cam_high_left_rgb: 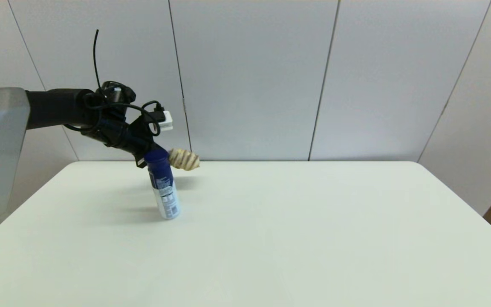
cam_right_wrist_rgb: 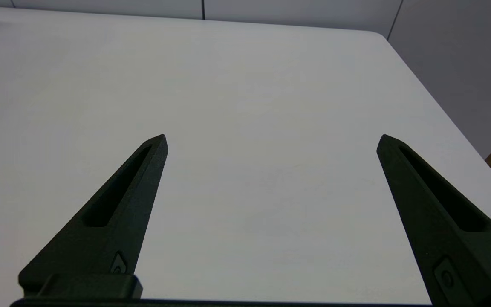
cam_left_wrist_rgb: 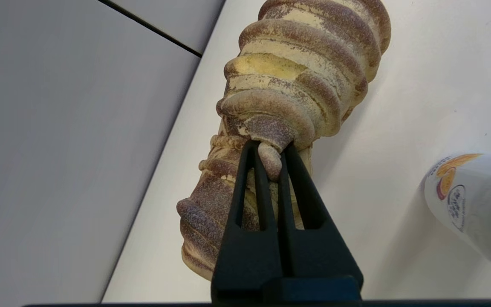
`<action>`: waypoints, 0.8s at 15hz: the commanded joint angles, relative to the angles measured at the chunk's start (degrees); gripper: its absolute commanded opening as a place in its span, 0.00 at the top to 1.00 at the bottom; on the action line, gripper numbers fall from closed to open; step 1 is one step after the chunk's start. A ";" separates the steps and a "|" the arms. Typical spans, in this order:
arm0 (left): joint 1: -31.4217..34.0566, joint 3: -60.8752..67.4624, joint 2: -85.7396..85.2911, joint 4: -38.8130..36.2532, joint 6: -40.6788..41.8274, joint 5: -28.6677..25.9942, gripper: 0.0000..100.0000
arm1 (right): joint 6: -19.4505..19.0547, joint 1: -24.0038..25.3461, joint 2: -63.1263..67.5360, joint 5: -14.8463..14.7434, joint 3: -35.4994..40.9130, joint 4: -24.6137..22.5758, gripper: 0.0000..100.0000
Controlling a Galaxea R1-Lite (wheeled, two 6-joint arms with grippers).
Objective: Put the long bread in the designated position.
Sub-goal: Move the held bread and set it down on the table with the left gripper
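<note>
The long bread (cam_high_left_rgb: 183, 159) is seen held off the white table (cam_high_left_rgb: 271, 238), up near the far left edge, just beside the blue cap of the spray can (cam_high_left_rgb: 163, 185).

Largest first: the table is seen spanning most of the head view, backed by grey wall panels (cam_high_left_rgb: 249, 76). The left arm (cam_high_left_rgb: 58, 113) is extended from picture left over the table's far left part, with black cables looped at the wrist.

The spray can is shown standing on the table, tilted slightly, white body with blue cap uppermost; in the left wrist view part of its body (cam_left_wrist_rgb: 471, 200) is seen off to one side of the loaf, apart from it.

The bread is shown as a ridged tan loaf with brown crosswise stripes and yellowish patches (cam_left_wrist_rgb: 296, 85); a shadow is cast on the table under it.

The left gripper (cam_left_wrist_rgb: 270, 149) is clenched on a small nub near the middle of the loaf, fingers almost together, the nub pinched between the tips.

The right gripper (cam_right_wrist_rgb: 271, 140) is released, fingers (cam_right_wrist_rgb: 134, 187) spread wide above bare table near the right edge; it is not seen in the head view.
</note>
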 commanded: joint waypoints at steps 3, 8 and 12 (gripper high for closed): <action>0.66 -0.02 1.18 0.21 0.34 -0.18 1.00 | -0.03 0.01 0.09 0.02 0.00 0.02 0.00; 0.92 -0.02 1.18 0.21 0.34 -0.44 1.00 | -0.03 0.01 0.09 0.02 0.00 0.02 0.00; 0.84 -0.02 1.18 0.29 0.34 -1.50 1.00 | -0.03 0.01 0.09 0.02 0.00 0.02 0.00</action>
